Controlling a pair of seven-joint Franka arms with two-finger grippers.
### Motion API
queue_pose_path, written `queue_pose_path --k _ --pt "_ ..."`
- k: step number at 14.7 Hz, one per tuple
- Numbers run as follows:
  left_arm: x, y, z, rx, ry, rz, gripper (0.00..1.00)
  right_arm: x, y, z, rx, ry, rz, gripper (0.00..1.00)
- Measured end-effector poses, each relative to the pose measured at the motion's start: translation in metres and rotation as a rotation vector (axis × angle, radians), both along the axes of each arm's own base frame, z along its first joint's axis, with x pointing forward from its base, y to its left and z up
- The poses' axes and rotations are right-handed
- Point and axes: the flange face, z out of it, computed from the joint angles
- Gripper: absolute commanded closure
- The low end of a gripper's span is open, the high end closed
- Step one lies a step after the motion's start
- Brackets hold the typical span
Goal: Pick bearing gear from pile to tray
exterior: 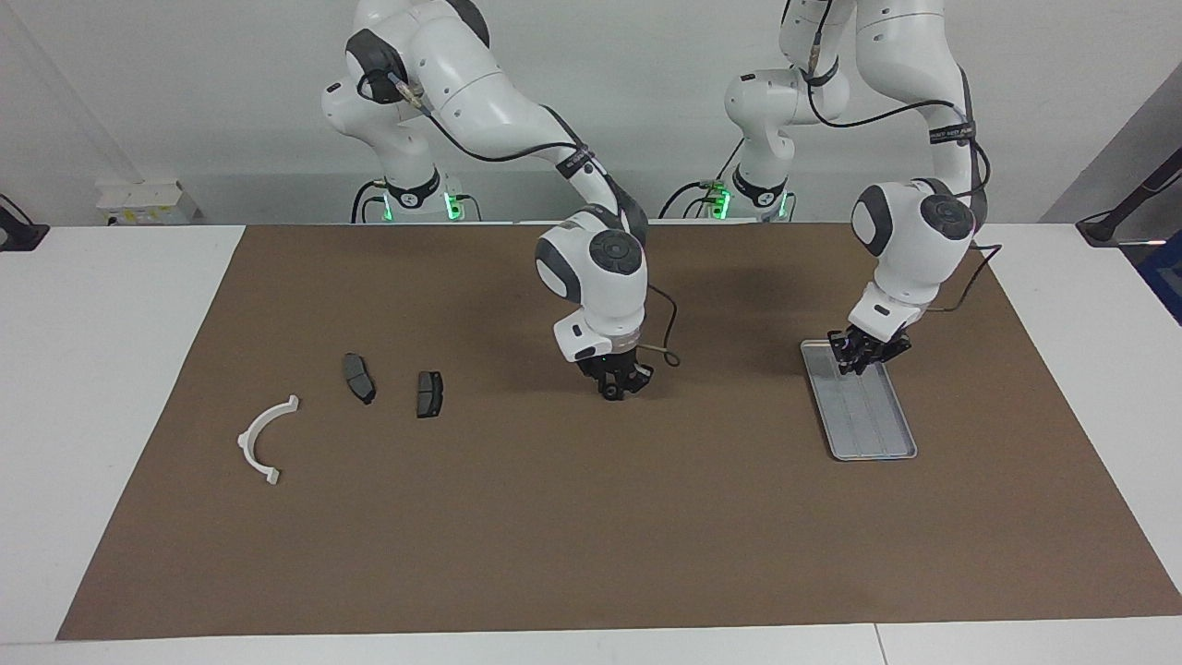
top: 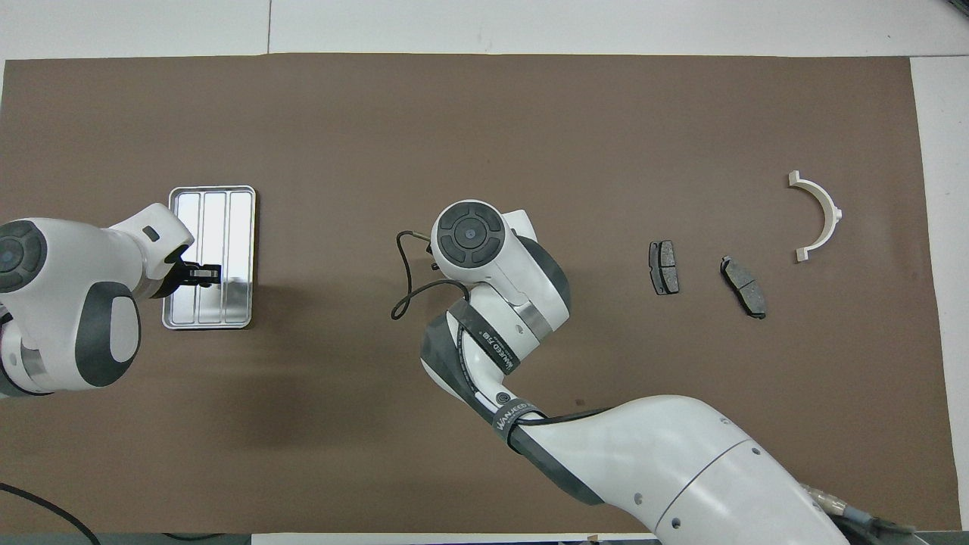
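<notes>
My left jaws [exterior: 848, 362] hover over tray [exterior: 877, 443], slightly apart; held part indiscernible. Right jaws [exterior: 613, 390] low mid-surface, state unclear. Tray looks empty; delivery pending.

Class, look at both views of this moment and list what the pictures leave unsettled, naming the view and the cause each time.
1. Overhead view: the right gripper is hidden under its own wrist; it shows only in the facing view, low over bare mat.
2. Either view: whether the left gripper, over the tray, holds any small part; too small to tell.
3. Both views: no bearing gear can be made out near the brake pads or the white bracket.
</notes>
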Motion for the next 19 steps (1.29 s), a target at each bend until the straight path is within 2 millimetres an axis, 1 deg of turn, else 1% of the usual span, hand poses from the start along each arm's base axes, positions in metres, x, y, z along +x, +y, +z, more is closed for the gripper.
queue_pose_path --k 3,6,8,9,11,13,16,19 --pt "0.001 0.000 -0.007 -0.002 0.001 0.004 1.00 0.002 -0.003 0.001 0.001 -0.002 -0.033 0.00" --pt "0.001 0.000 -0.010 -0.003 0.001 0.006 1.00 0.008 -0.004 0.007 0.007 -0.015 -0.042 0.00" --pt "0.002 0.000 -0.010 -0.003 0.000 0.008 1.00 0.017 -0.011 0.017 0.015 -0.033 -0.057 0.00" --pt "0.002 0.000 -0.010 -0.004 0.000 0.008 1.00 0.025 -0.018 0.025 0.021 -0.045 -0.072 0.00" --pt "0.002 0.000 -0.011 -0.004 0.001 0.009 1.00 0.041 -0.043 0.044 0.016 -0.058 -0.072 0.00" --pt "0.002 0.000 -0.011 -0.004 0.002 0.009 1.00 0.053 -0.071 0.066 -0.001 -0.056 -0.021 0.00" --pt "0.002 0.000 -0.013 -0.004 0.005 0.010 1.00 0.068 -0.124 0.105 -0.033 -0.052 0.114 0.00" --pt "0.002 0.000 -0.019 -0.004 0.009 0.011 1.00 0.080 -0.177 0.134 -0.058 -0.045 0.244 0.00"
